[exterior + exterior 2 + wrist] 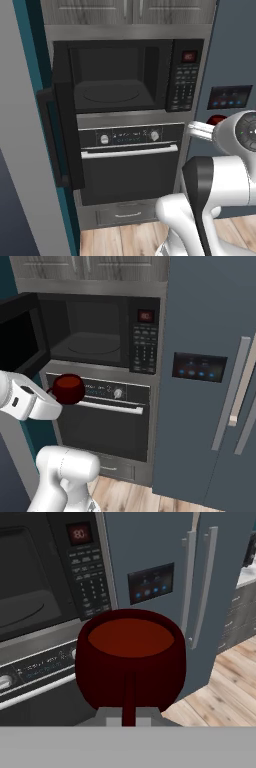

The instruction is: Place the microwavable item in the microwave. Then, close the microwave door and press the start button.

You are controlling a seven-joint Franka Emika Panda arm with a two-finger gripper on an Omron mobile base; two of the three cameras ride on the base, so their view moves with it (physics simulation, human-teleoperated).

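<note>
Nearest the hand camera is the dark-red mug (131,662), which sits right at the end effector (129,717); its sides hide the fingers, so the grip reads as clenched on the mug, a judgement from how the mug hangs in the air in front of the oven (107,421). In the right base view the mug (68,388) is at the tip of the white arm, level with the oven's control strip and below the microwave (100,331). To the left of the end effector and above it, the microwave door (62,115) stands swung wide open on its left hinge. The cavity, up and forward of the mug, holds nothing but its round turntable (111,92). Right of the cavity is the keypad (145,348) with its small red display. Further right of the end effector stands the blue-grey fridge (205,381), well clear of the work. The step in hand looks like carrying the mug into the cavity: to do it well, lift the mug above the cavity's lower lip first, then go straight in, keep off the open door on the left, and set the mug low on the turntable so it does not tip over.
</note>
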